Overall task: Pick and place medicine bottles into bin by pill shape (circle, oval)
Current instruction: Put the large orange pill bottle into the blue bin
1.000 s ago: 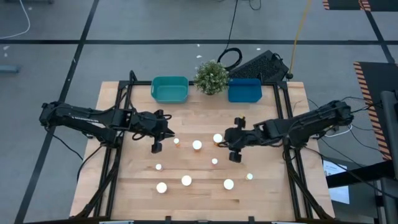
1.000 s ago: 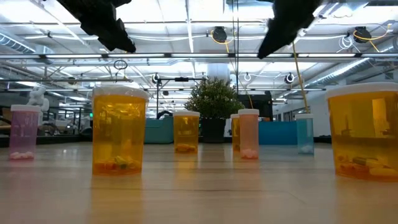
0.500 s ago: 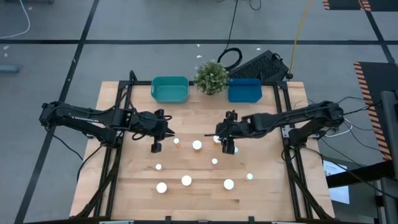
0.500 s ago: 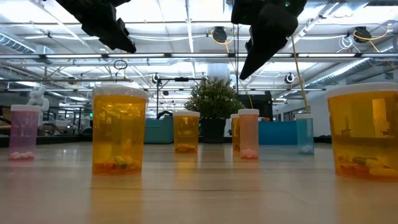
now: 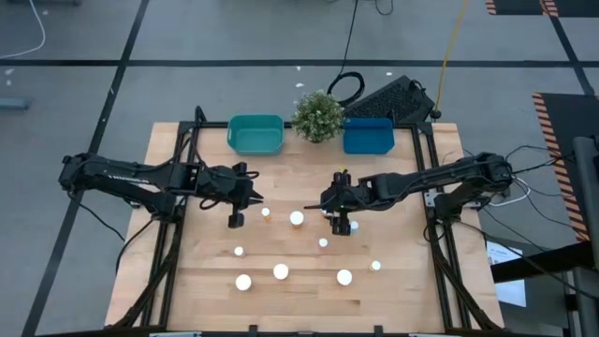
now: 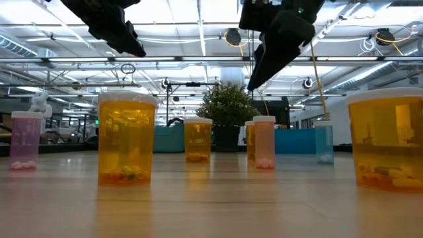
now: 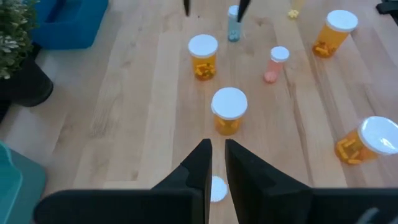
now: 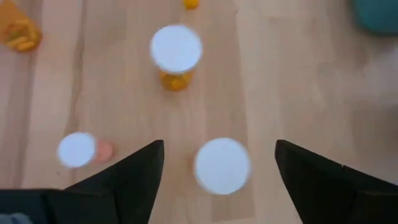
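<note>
Several medicine bottles with white caps stand upright on the wooden table [image 5: 187,281]; some are amber [image 6: 125,139], one is pink [image 6: 264,142] and one blue [image 6: 324,142]. My right gripper [image 5: 340,221] hovers open above the table's middle. In the right wrist view its fingers stand on either side of one white cap [image 8: 222,165] without touching it. That bottle's body is hidden under the cap. My left gripper [image 5: 234,217] hangs shut above the table's left half, over a small white cap [image 7: 216,188].
A teal bin [image 5: 255,134] and a blue bin [image 5: 368,135] sit at the far edge with a green potted plant [image 5: 318,114] between them. More bottles stand near the front edge [image 5: 281,271]. An amber bottle [image 8: 176,53] and a pink one [image 8: 78,149] stand close to my right gripper.
My right gripper has moved toward the table's left edge and slightly toward the far edge, and has come down a little. It now stands over a white-capped bottle in the table's middle. No bottle has moved.
</note>
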Available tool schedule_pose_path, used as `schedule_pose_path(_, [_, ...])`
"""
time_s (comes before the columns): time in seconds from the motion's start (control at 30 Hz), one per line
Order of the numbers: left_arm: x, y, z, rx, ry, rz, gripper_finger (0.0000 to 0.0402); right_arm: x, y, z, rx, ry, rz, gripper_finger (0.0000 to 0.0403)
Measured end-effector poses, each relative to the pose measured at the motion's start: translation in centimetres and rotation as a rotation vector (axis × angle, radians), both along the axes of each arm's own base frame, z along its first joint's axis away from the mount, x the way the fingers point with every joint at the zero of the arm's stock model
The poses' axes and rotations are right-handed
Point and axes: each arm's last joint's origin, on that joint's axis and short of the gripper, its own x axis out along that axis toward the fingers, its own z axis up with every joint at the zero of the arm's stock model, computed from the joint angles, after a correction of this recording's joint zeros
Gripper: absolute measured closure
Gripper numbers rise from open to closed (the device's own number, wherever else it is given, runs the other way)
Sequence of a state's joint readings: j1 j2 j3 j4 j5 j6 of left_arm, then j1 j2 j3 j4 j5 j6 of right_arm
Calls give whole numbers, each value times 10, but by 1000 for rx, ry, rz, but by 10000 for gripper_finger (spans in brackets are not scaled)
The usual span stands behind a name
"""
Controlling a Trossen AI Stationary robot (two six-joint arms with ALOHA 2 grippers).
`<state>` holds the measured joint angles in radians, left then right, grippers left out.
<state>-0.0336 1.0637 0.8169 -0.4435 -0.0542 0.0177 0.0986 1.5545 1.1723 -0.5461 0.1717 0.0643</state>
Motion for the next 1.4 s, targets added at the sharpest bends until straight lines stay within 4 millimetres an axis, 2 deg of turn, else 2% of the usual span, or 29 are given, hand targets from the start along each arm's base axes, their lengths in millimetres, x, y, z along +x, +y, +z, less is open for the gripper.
schedule_pose_path(0.3, [1, 6, 1, 0, -10, 27, 353, 11, -2, -18, -1, 34, 19, 102])
schedule_pose_path(0.8, [1, 6, 0, 6, -9, 23, 353, 19, -25, -40, 44, 108, -29, 74])
schedule_pose_path(1.4, [2, 6, 2, 23, -27, 9, 353, 17, -34, -41, 142, 114, -128, 118])
